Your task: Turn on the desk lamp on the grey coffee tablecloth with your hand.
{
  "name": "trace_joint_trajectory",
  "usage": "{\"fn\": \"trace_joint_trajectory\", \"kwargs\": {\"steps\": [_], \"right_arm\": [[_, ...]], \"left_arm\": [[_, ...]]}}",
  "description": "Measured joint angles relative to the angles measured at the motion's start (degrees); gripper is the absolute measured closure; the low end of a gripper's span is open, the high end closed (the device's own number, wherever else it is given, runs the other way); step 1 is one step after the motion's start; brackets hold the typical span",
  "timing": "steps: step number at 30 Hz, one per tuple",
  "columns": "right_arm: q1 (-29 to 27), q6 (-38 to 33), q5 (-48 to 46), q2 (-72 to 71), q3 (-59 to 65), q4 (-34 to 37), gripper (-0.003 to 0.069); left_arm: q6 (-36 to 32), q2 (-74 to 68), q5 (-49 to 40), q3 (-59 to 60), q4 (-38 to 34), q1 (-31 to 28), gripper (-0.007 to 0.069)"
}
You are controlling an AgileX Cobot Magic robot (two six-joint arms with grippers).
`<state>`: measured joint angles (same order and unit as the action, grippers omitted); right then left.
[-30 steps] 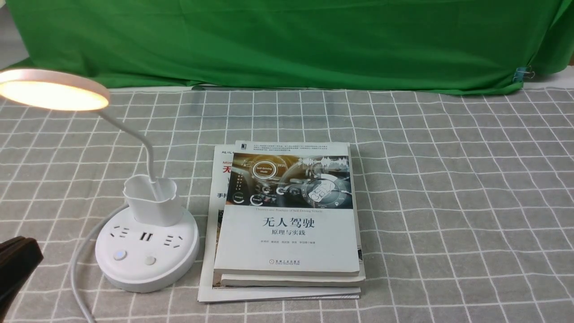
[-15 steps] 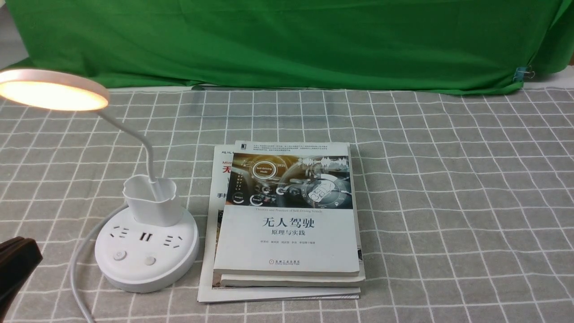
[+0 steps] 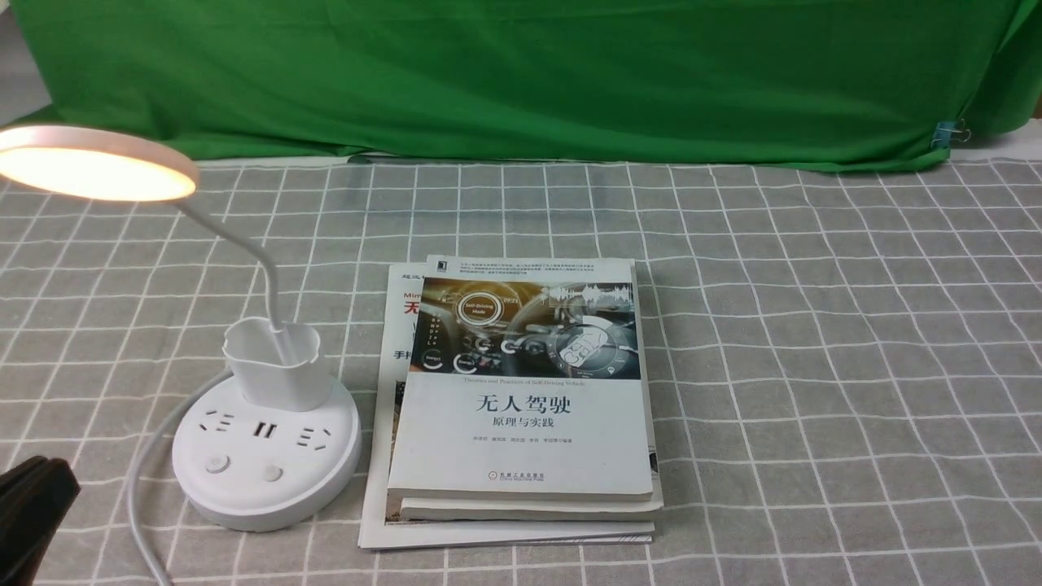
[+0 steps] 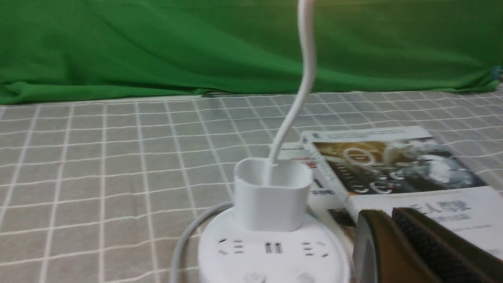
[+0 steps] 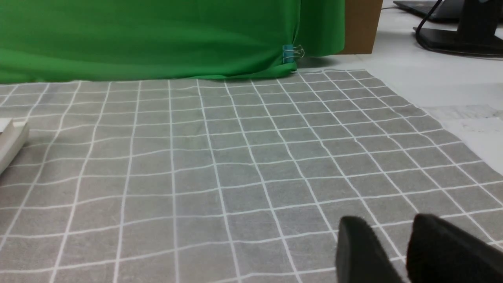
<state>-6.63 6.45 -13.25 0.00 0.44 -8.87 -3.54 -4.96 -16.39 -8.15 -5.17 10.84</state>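
The white desk lamp [image 3: 264, 464] stands on the grey coffee tablecloth [image 3: 814, 325] at the left. Its round head [image 3: 94, 167] glows warm and lit. Two buttons [image 3: 216, 464] sit at the front of its base. My left gripper [image 3: 49, 480] is at the near left edge, left of the base and apart from it. In the left wrist view it [image 4: 387, 214] has its fingers pressed together, empty, beside the lamp base [image 4: 271, 251]. My right gripper [image 5: 389, 224] shows only in the right wrist view, fingers apart, empty, over bare cloth [image 5: 235, 157].
A stack of books [image 3: 521, 407] lies just right of the lamp base. The lamp's white cord [image 3: 142, 480] runs off the near edge on the left. A green backdrop [image 3: 521, 73] with a clip [image 3: 948, 133] hangs behind. The cloth's right edge meets a white table [image 5: 463, 90].
My left gripper has sunk lower and back toward the near edge, away from the lamp base. The lamp stays lit throughout.
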Motion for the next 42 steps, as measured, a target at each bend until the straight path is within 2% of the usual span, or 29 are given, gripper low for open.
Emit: {"fn": "trace_joint_trajectory", "kwargs": {"steps": [4, 8, 42], "right_arm": [[0.00, 0.00, -0.01, 0.00, 0.00, 0.00, 0.0414], [0.00, 0.00, -0.01, 0.00, 0.00, 0.00, 0.0414], [0.00, -0.01, 0.02, 0.00, 0.00, 0.00, 0.0414]], "left_arm": [[0.00, 4.46, 1.81, 7.71, 2.69, -4.80, 0.0606], [0.00, 4.96, 2.12, 8.50, 3.21, -7.88, 0.0606], [-1.55, 5.10, 2.48, 8.57, 3.71, -8.02, 0.0606]]}}
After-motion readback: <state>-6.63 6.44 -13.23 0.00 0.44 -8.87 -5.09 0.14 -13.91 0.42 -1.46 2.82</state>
